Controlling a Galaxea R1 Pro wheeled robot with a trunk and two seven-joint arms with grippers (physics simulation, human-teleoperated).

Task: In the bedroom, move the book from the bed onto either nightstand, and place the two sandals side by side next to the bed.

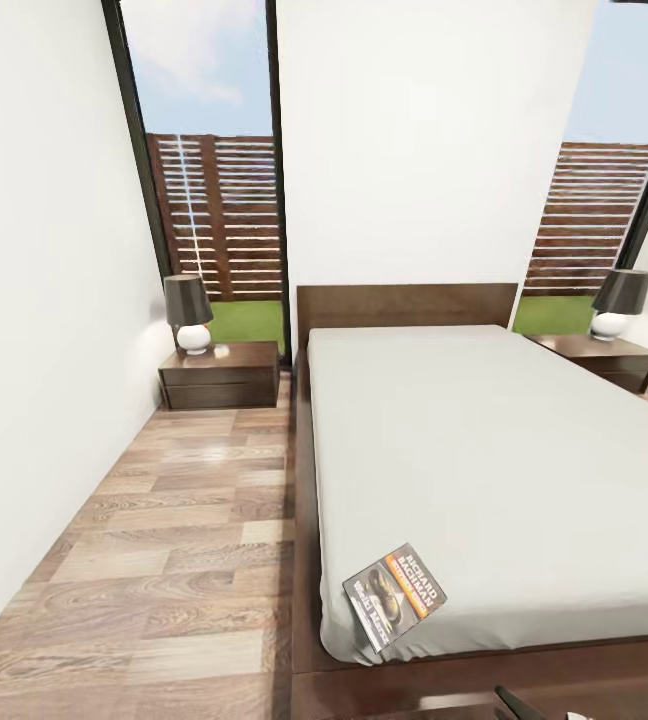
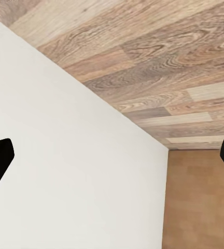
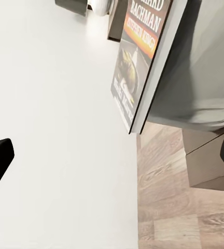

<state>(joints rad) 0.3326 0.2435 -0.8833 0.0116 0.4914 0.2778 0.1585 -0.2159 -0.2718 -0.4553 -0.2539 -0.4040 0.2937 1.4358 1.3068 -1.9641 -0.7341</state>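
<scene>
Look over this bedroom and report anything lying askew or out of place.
The book lies askew at the near left corner of the bed, turned diagonally to the mattress edges, close to the edge. The lamps and nightstands look orderly.

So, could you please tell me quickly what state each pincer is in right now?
Left pincer: open, holding nothing.
Right pincer: open, holding nothing.
</scene>
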